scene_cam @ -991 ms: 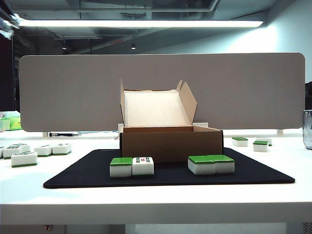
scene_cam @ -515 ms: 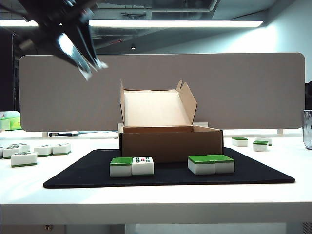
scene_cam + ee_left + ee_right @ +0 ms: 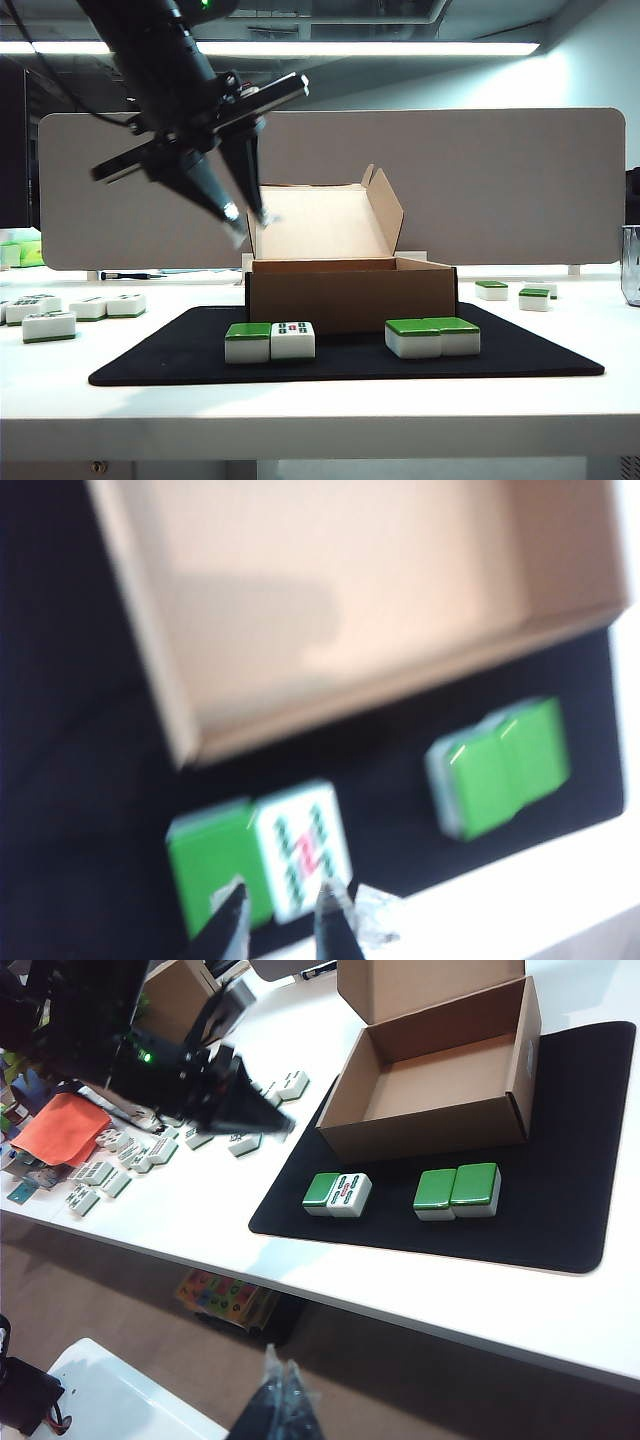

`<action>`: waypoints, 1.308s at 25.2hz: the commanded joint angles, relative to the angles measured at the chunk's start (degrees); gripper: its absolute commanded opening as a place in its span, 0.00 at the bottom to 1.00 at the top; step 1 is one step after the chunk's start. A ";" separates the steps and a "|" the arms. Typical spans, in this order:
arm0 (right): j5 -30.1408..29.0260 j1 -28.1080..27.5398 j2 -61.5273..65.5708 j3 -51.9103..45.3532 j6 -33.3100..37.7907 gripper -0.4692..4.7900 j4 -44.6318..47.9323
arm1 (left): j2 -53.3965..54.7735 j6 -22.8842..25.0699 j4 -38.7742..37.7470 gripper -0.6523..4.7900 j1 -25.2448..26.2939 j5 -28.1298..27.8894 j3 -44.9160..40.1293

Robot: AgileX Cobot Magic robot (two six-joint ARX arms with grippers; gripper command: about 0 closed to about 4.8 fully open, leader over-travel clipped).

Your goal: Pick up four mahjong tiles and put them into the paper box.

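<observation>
Jaws of the left gripper stand slightly apart and empty, high above the mat's near-left part; the right gripper, parked off the table, looks pinched shut. Nothing is packed yet: four tiles sit in two pairs near the mat's front edge, one open, empty box behind.

On the mat, the paper box sits behind two pairs of touching mahjong tiles, left gripper hanging above the left pair.
</observation>
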 commanded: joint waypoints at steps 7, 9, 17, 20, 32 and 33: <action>1.86 -0.07 0.00 0.13 -0.15 0.09 1.25 | 0.39 -4.70 -1.46 0.52 -2.97 -0.92 0.28; 1.86 -0.04 0.00 0.13 -0.15 0.09 1.18 | 0.72 -4.85 -1.40 0.62 -3.98 -1.57 0.31; 2.19 -0.02 0.00 0.13 -0.15 0.09 1.14 | 1.77 -5.70 -0.50 0.63 -6.29 -3.50 0.33; 2.64 0.00 0.00 0.13 -0.15 0.09 1.16 | 2.34 -5.68 -0.70 0.63 -6.29 -6.69 0.33; 2.71 0.02 0.00 0.13 -1.70 0.09 1.18 | 6.75 -5.73 0.31 0.81 -6.29 -11.17 0.28; 2.69 0.02 0.00 0.13 -1.70 0.09 1.18 | 6.97 -5.70 0.31 0.81 -6.29 -11.23 0.28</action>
